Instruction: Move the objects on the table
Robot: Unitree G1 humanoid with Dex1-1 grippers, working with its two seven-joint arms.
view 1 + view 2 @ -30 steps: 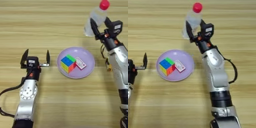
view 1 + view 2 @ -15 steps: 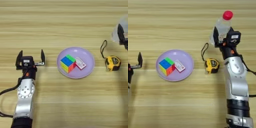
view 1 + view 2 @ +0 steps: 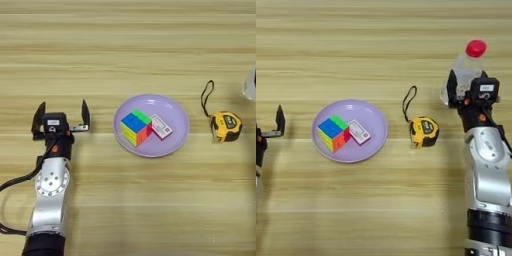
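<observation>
My right gripper (image 3: 463, 86) is shut on the small clear bottle (image 3: 462, 70) with a red cap, holding it upright and slightly tilted at the right side of the table (image 3: 381, 210). Only the bottle's edge (image 3: 250, 86) reaches the left eye view. The yellow-black tape measure (image 3: 423, 131) lies left of that gripper, its black strap looped toward the far side. The multicoloured puzzle cube (image 3: 135, 127) sits on the lilac plate (image 3: 150, 148). My left gripper (image 3: 62, 111) stands open left of the plate, with nothing between its fingers.
A small red-and-white flat box (image 3: 161, 126) lies on the plate beside the cube. Bare wooden planks stretch across the far side and the near side of the table.
My right arm has carried the bottle to the right and nearer, uncovering the tape measure. The left gripper has shifted slightly left, still open.
</observation>
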